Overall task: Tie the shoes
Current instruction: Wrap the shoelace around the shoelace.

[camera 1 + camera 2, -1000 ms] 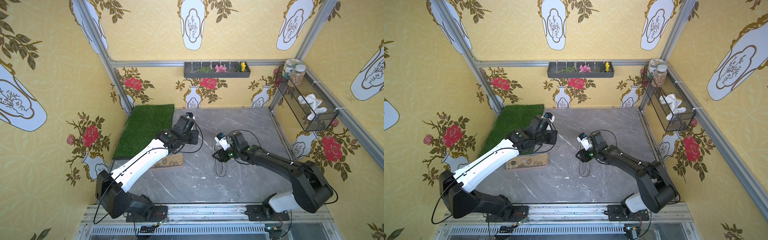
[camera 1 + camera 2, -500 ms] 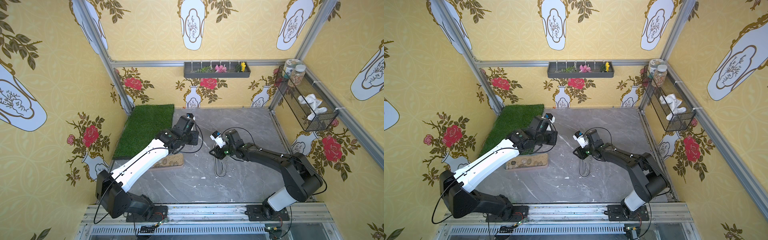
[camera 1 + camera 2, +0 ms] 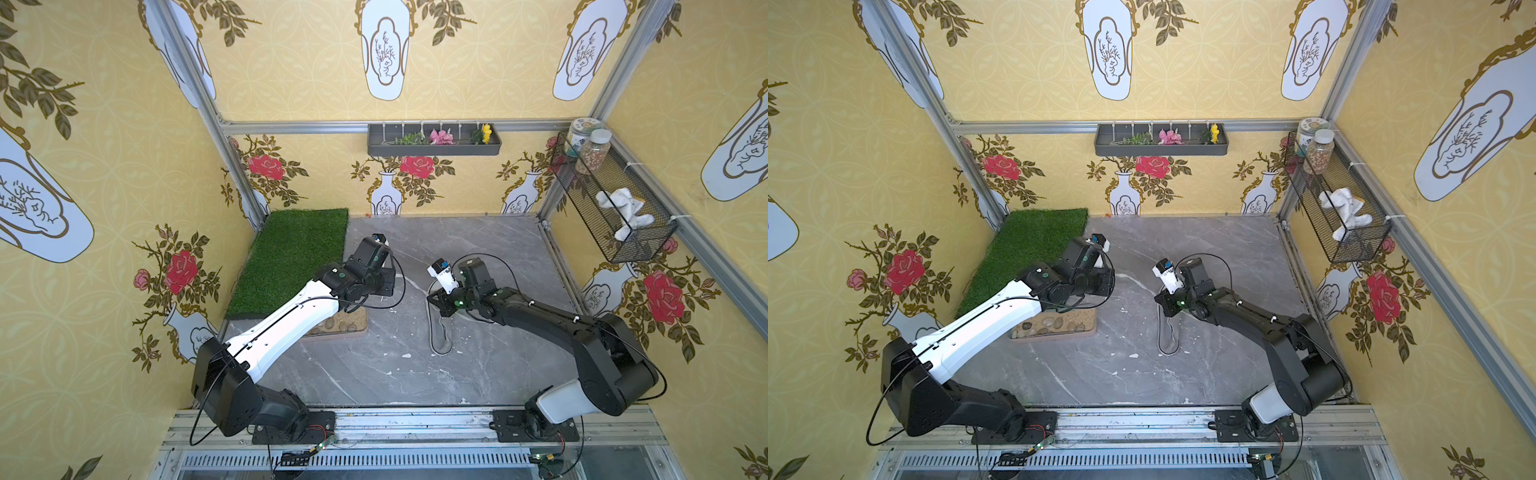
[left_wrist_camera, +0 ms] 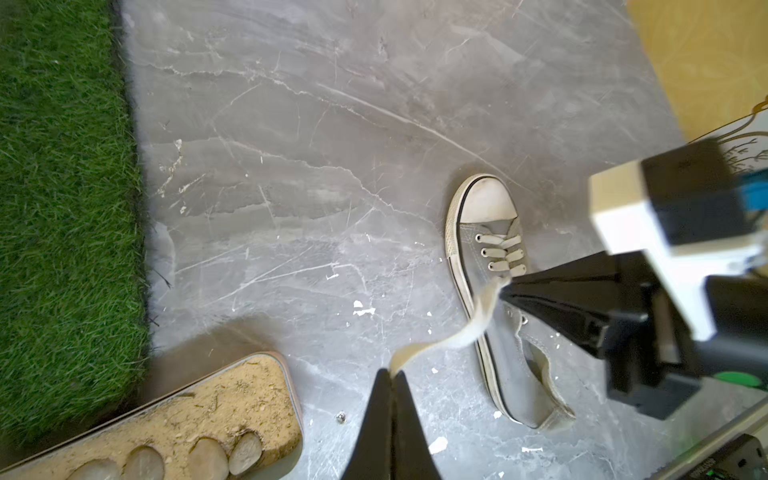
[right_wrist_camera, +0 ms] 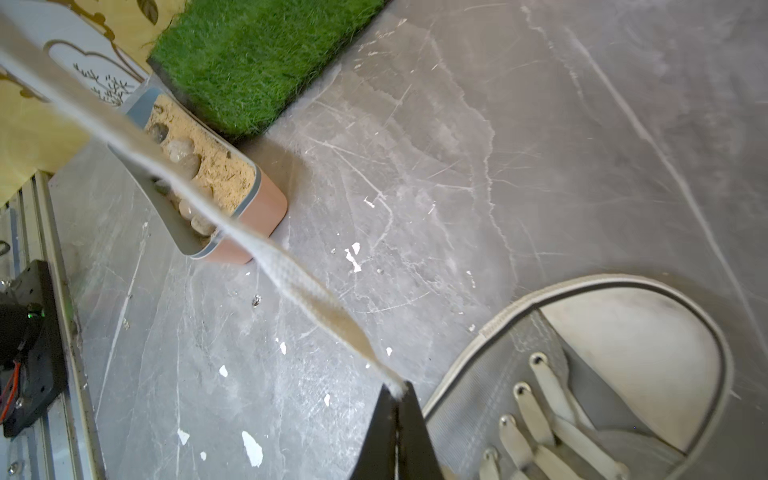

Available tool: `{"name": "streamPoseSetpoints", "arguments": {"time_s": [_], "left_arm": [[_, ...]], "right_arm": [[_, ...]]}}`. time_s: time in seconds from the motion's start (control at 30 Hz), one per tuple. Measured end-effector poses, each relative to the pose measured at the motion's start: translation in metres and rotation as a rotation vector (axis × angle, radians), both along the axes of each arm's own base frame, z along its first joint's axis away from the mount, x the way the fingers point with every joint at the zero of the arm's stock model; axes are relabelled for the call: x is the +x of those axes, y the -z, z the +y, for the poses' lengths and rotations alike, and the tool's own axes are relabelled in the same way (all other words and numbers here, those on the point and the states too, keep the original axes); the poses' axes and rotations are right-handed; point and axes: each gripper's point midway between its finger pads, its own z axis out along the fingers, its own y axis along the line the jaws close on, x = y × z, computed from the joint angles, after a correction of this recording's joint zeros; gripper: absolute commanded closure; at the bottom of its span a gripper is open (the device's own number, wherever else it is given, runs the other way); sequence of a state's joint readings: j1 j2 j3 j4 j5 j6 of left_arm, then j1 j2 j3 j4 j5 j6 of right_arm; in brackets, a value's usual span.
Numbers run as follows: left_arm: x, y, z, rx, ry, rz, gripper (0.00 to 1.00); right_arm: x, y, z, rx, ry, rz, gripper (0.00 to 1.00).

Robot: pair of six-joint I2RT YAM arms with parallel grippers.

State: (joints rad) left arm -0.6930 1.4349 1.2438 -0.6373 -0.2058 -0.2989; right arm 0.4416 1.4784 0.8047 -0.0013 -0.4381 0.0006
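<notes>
The shoes are a single grey canvas sneaker (image 4: 496,291) with a white toe cap, flat on the grey floor; in both top views only its heel end (image 3: 440,338) (image 3: 1169,338) shows below the right wrist. One pale lace (image 4: 449,340) spans from my left gripper (image 4: 390,372) to my right gripper (image 4: 505,287). Both are shut on that lace. In the right wrist view the right gripper (image 5: 397,388) pinches the lace (image 5: 291,270) just beside the shoe's toe cap (image 5: 631,353). The left gripper hangs over bare floor to the shoe's left.
A tan tray of sand and pebbles (image 3: 347,322) (image 4: 232,399) lies under the left arm, next to a green grass mat (image 3: 295,253). A wire basket (image 3: 611,199) hangs on the right wall and a flower shelf (image 3: 432,143) on the back wall.
The right gripper's jaws have closed onto the lace beside the shoe, and its wrist has shifted slightly. The left arm has moved down slightly, still shut on the lace.
</notes>
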Motion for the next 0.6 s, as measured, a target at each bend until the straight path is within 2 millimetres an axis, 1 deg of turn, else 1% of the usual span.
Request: {"name": "streamPoseSetpoints", "arguments": {"time_s": [0.03, 0.13, 0.23, 0.27, 0.33, 0.37, 0.4, 0.47, 0.53, 0.6], "left_arm": [[-0.001, 0.007, 0.001, 0.008, -0.001, 0.011, 1.0], [-0.005, 0.036, -0.002, 0.023, 0.004, 0.078, 1.0], [-0.012, 0.074, -0.011, 0.033, 0.032, 0.164, 1.0], [-0.014, 0.087, -0.016, 0.033, 0.046, 0.195, 0.96], [-0.021, 0.108, -0.028, 0.027, 0.081, 0.242, 0.88], [-0.024, 0.116, -0.035, 0.017, 0.101, 0.258, 0.82], [-0.026, 0.121, -0.043, 0.003, 0.123, 0.269, 0.76], [-0.03, 0.128, -0.06, -0.04, 0.169, 0.28, 0.68], [-0.033, 0.127, -0.072, -0.086, 0.208, 0.276, 0.62], [-0.031, 0.122, -0.075, -0.112, 0.226, 0.241, 0.55]], "right_arm": [[0.001, -0.002, -0.005, 0.007, 0.015, 0.0, 0.95], [0.005, -0.008, -0.02, 0.028, 0.066, 0.007, 0.95], [0.003, -0.009, -0.027, 0.041, 0.09, 0.03, 0.94], [0.003, -0.009, -0.03, 0.045, 0.096, 0.035, 0.94], [0.003, -0.008, -0.034, 0.054, 0.109, 0.048, 0.94], [0.002, -0.006, -0.036, 0.06, 0.121, 0.06, 0.94], [0.002, -0.005, -0.038, 0.064, 0.125, 0.065, 0.93], [0.002, -0.003, -0.042, 0.074, 0.135, 0.081, 0.92], [0.001, -0.003, -0.044, 0.089, 0.139, 0.095, 0.92], [0.0, -0.003, -0.043, 0.104, 0.137, 0.105, 0.91]]}}
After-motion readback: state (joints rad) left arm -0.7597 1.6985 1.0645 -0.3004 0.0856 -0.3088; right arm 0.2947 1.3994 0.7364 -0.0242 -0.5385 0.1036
